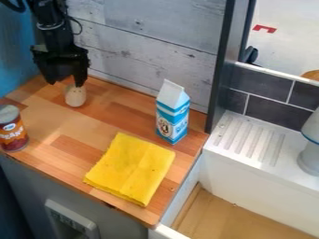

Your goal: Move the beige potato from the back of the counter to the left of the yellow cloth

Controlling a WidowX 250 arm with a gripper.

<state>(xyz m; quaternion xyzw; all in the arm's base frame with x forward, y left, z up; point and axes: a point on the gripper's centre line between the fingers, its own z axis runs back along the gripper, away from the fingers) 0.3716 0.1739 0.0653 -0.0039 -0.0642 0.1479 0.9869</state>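
At the upper left, the black gripper (65, 83) hangs over the back left of the wooden counter, its two fingers apart. A small pale, rounded object (75, 96) stands upright on the counter just below the right finger, which overlaps its top; whether they touch I cannot tell. A folded yellow cloth (132, 169) lies flat near the front right of the counter. Behind it stands a blue and white milk carton (172, 116). An orange-labelled can (12, 128) is upright at the left edge.
The wooden counter (65, 148) meets a grey plank wall (149, 44) at the back. To the right are a dark vertical post (226, 65), a white ridged drainboard (249, 140) with a white and blue object (310, 151) on it, and a lower basin (230, 217).
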